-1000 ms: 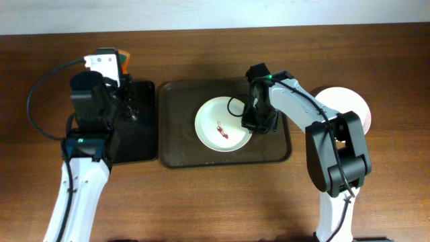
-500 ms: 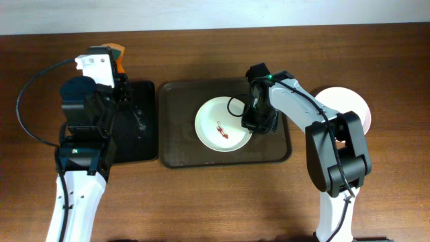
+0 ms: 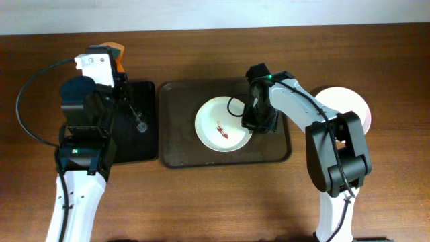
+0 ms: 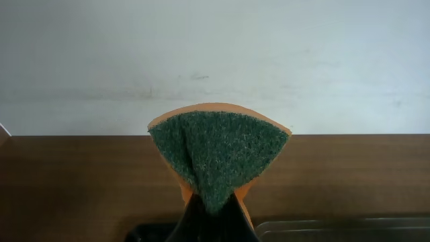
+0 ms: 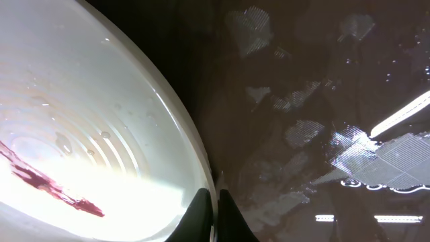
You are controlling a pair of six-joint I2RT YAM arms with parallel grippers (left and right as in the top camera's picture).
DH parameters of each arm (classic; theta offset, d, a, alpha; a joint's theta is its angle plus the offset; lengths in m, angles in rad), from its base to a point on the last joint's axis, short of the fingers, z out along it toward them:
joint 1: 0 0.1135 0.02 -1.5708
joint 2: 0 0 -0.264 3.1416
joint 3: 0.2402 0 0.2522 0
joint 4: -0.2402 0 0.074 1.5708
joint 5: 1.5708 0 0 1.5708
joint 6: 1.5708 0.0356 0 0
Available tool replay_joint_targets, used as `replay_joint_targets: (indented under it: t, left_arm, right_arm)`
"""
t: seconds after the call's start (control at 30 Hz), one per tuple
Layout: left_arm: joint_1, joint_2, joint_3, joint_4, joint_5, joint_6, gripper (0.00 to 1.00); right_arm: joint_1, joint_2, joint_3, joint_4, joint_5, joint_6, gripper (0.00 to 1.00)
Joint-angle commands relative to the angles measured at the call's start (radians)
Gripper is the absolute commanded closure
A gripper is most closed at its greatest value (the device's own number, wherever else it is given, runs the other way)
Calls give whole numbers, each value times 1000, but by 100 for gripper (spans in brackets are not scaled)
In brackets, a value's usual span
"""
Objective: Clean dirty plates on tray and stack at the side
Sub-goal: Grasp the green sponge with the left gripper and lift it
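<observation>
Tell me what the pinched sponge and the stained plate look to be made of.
Orange sponge with green pad: likely soft foam under a coarse fibrous scouring layer. The green face looks fuzzy and matte, and it folds. White round plate: glossy, probably glazed ceramic or melamine, judging by the bright highlights.

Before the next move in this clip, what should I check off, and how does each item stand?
1. Grip on sponge by left gripper: ok.
2. Pinch on plate rim by right gripper: ok.
3. Plate clean: not ok, red smear on it.
4. Plate inside brown tray: ok.
5. Sponge over plate: not ok, held well left of the tray.
6. Room on side plate: cannot tell, partly hidden.
</observation>
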Motion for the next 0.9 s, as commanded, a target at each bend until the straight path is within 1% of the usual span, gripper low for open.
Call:
replay_joint_targets:
  t: [0.0,0.43,0.57,0.67,0.87]
  left_arm:
    - [-2,-21,1,11,-11,16,100]
    - [-2,-21,1,17,-12,17,100]
    - [-2,-12,1,9,-61,17,100]
    - [-2,18,1,-32,-61,17,100]
    - [-2,145,1,-165,-60,16,100]
  right_arm:
    - [8,13,-5,-8,18,-9,96]
    - [8,13,-5,-8,18,-9,96]
    - [8,13,-5,-7,17,-9,96]
    - [8,13,-5,-7,17,-9,96]
    - [8,13,-5,-8,17,-9,96]
